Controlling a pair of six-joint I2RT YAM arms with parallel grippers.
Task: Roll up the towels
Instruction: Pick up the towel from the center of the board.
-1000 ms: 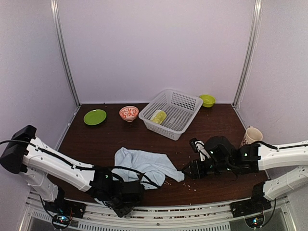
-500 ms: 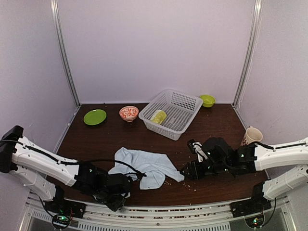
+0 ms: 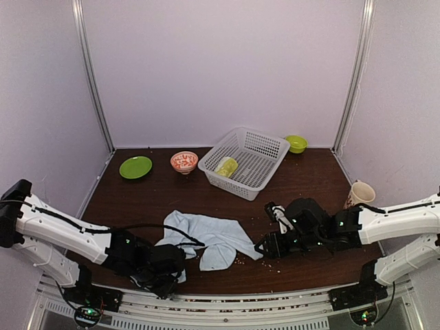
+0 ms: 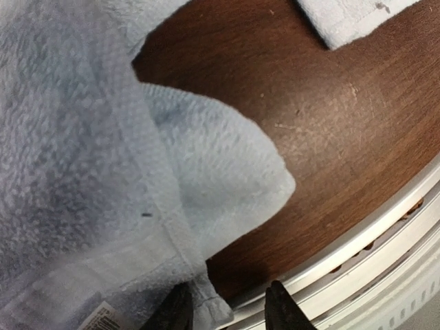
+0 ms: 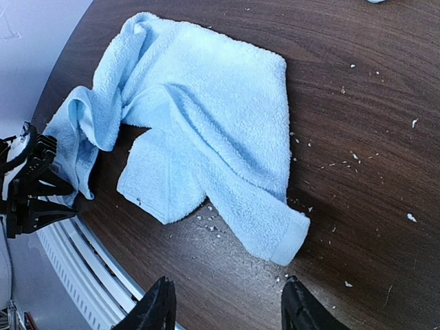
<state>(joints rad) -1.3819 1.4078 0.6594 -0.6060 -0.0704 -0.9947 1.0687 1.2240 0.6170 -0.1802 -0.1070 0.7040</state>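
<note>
The pale blue towel lies crumpled on the dark table near its front edge, and its near-left part is drawn up toward my left gripper. In the left wrist view the blue towel fills the left side. Its hemmed corner hangs against one finger of my left gripper, whose jaws stand apart with the towel's hem and the front rail between them. My right gripper is open and empty, low over the table just short of the blue towel's right corner. The lime-green towel sits bundled in the basket.
The white mesh basket stands tilted at the back centre. A green plate, a red patterned bowl, a small green bowl and a cup stand around it. Crumbs dot the table. A metal rail runs along the front edge.
My left arm has slid left along the front edge and the towel's near-left part has come with it. The right gripper has crept left toward the towel's corner.
</note>
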